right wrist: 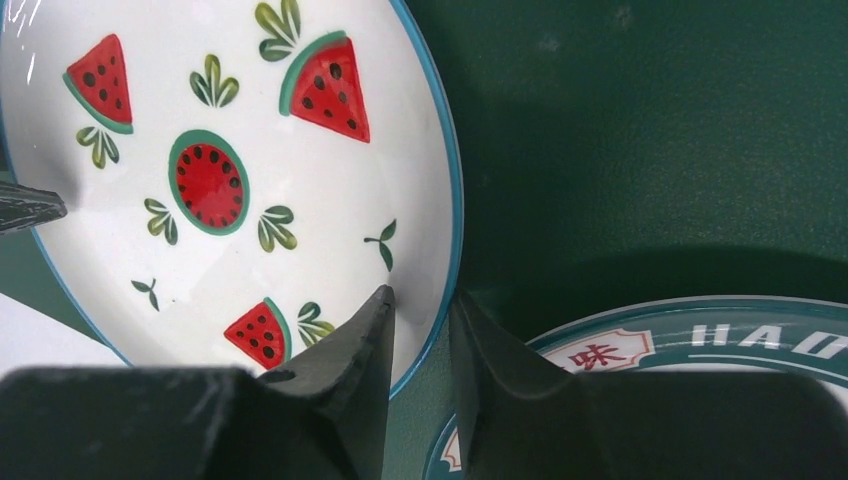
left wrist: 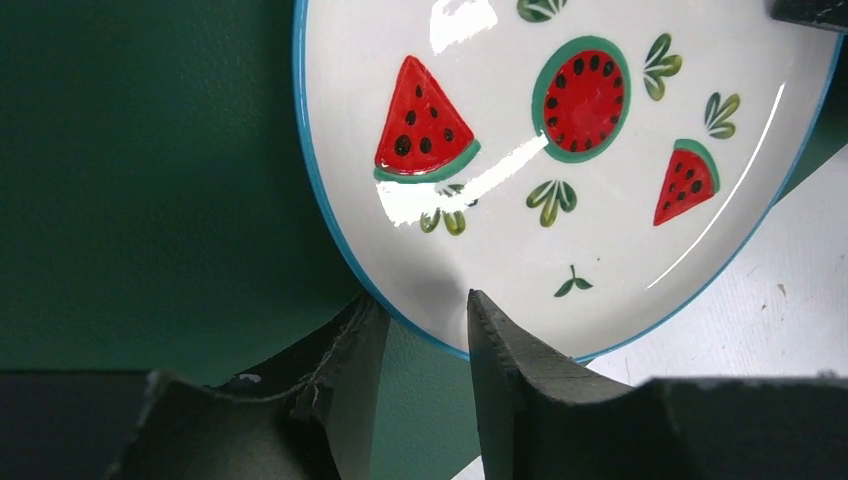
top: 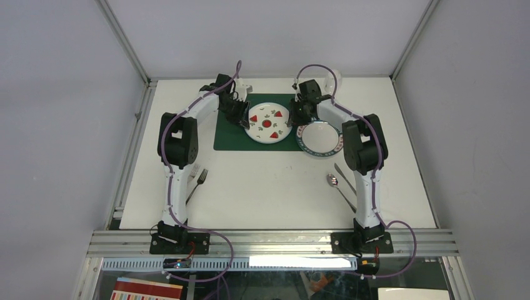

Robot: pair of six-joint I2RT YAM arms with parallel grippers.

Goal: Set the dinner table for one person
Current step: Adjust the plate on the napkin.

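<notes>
A white plate (top: pixel 267 122) with watermelon prints and a blue rim lies on the dark green placemat (top: pixel 228 139) at the back of the white dinner table (top: pixel 269 200). My left gripper (top: pixel 240 119) is at the plate's left rim. In the left wrist view the left gripper (left wrist: pixel 425 318) is open, its jaws straddle the plate (left wrist: pixel 560 170) rim, and mat shows in the gap. My right gripper (top: pixel 293 117) is at the right rim. In the right wrist view the right gripper (right wrist: pixel 422 295) is open, with one finger over the plate (right wrist: pixel 250 190) and the other outside the rim.
A green-rimmed bowl (top: pixel 320 139) with red characters sits right beside the plate, partly on the mat, just in front of the right gripper's outer finger. Two forks (top: pixel 197 178) lie near the left arm. A spoon (top: pixel 337 185) and a knife (top: pixel 345 179) lie near the right arm.
</notes>
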